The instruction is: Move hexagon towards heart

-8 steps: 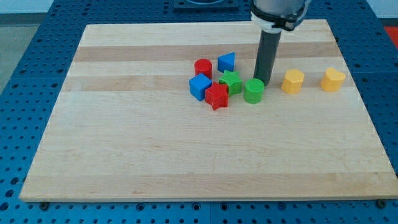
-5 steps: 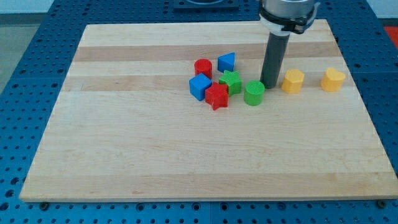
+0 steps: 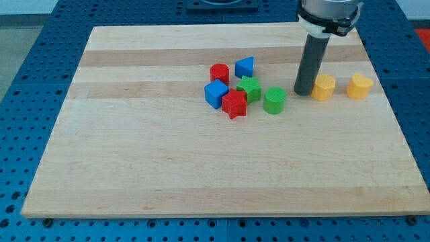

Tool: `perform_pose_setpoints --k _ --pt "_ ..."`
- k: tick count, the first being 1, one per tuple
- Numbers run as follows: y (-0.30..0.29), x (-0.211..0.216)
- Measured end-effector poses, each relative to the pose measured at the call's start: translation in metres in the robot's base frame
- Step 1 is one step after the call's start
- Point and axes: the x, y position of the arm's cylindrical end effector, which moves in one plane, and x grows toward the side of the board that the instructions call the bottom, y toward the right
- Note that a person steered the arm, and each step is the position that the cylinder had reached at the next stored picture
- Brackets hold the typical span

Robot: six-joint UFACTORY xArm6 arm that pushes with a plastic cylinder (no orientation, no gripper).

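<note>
Eight blocks lie on the wooden board (image 3: 134,168). My tip (image 3: 304,93) stands right against the left side of the yellow hexagon (image 3: 324,87); being a bare rod, it has no jaws and holds nothing. Yellow heart (image 3: 360,86) sits near, to the view's right. Green cylinder (image 3: 274,100) lies left of my tip.

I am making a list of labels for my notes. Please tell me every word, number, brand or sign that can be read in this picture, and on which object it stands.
None: no readable text, number, brand or sign shows anywhere.
The wooden board, the coloured blocks and the dark rod with my tip are all unmarked.
</note>
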Motion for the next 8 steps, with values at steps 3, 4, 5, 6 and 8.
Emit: perform_pose_setpoints --k 3,4,5,6,8 --pt "0.005 -0.001" --pt "0.005 -0.001" --pt "0.008 -0.001" --pt "0.012 -0.001" --pt "0.015 -0.002"
